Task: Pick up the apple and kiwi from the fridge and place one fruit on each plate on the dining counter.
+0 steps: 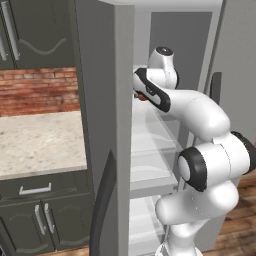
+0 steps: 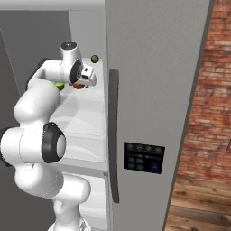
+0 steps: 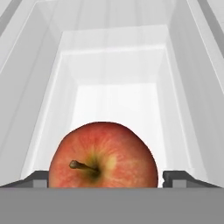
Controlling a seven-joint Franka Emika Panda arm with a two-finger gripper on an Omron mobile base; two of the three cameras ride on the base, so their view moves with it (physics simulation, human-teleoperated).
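The red-orange apple (image 3: 103, 153) sits between my gripper's (image 3: 105, 177) two dark fingertips, stem towards the camera, and a gap still shows at the right tip. From the base, the gripper (image 2: 83, 82) is reached into the open grey fridge (image 2: 153, 90) at an upper white shelf, with the apple (image 2: 80, 85) just under the hand. In the left base view the apple (image 1: 142, 97) peeks out beside the hand. The lime-green kiwi (image 2: 59, 85) lies on the same shelf to the left, partly hidden by my arm. The plates and the dining counter are out of view.
A dark green round fruit (image 2: 94, 58) rests farther back on the shelf. The fridge's door (image 1: 100, 150) stands close on my left, and the door with the black dispenser panel (image 2: 143, 158) on my right. A beige wall counter (image 1: 40, 142) lies left of the fridge.
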